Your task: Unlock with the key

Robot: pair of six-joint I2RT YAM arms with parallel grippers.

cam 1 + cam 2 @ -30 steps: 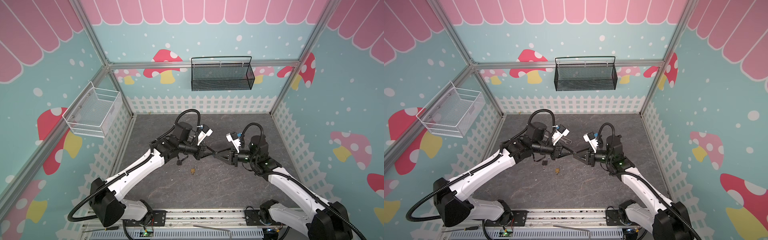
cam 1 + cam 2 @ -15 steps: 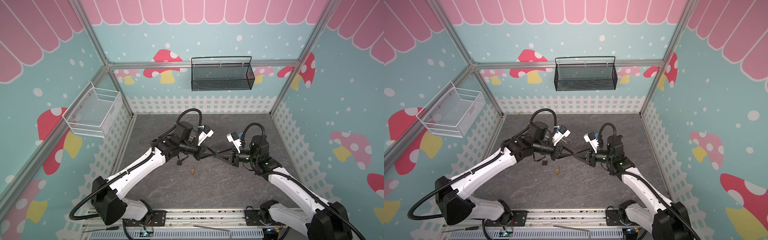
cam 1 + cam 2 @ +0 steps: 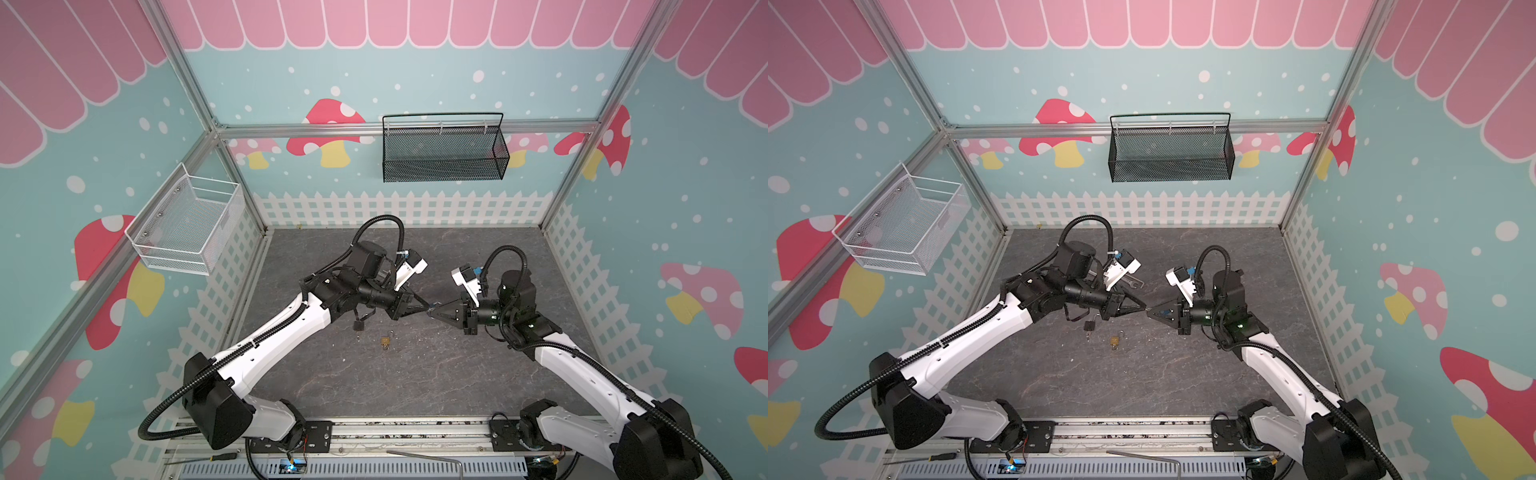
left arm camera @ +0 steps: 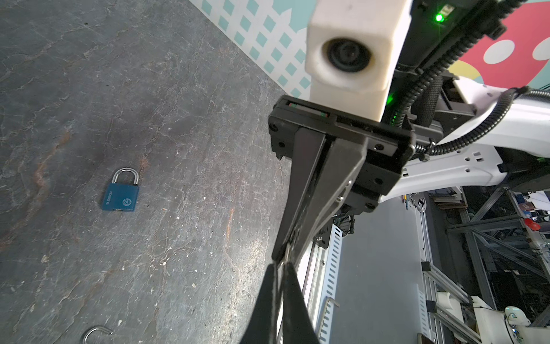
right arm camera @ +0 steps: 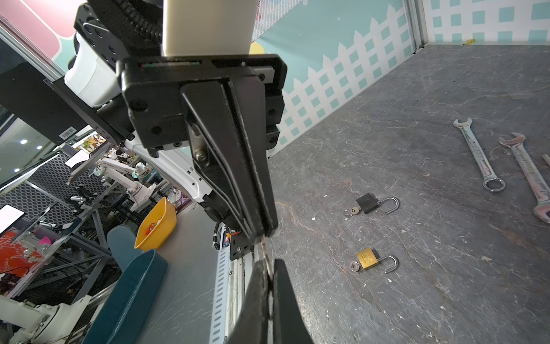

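Note:
My left gripper (image 3: pixel 424 308) and right gripper (image 3: pixel 432 314) meet tip to tip above the middle of the table in both top views. A thin metal key (image 5: pixel 265 248) bridges the two sets of tips. In the right wrist view my right gripper (image 5: pixel 269 262) is shut on one end of it. My left gripper (image 4: pixel 280 265) is shut on the other end. A shut blue padlock (image 4: pixel 120 193) lies flat on the table below, apart from both grippers.
A black padlock (image 5: pixel 369 203) and a brass padlock (image 5: pixel 367 259) lie open with keys in them, left of centre (image 3: pixel 386 341). Two wrenches (image 5: pixel 476 155) lie toward the back. A white basket (image 3: pixel 187 224) and a black basket (image 3: pixel 442 153) hang on the walls.
My right gripper's jaws have closed onto the key held out by my left gripper. Both arms have stayed almost where they were.

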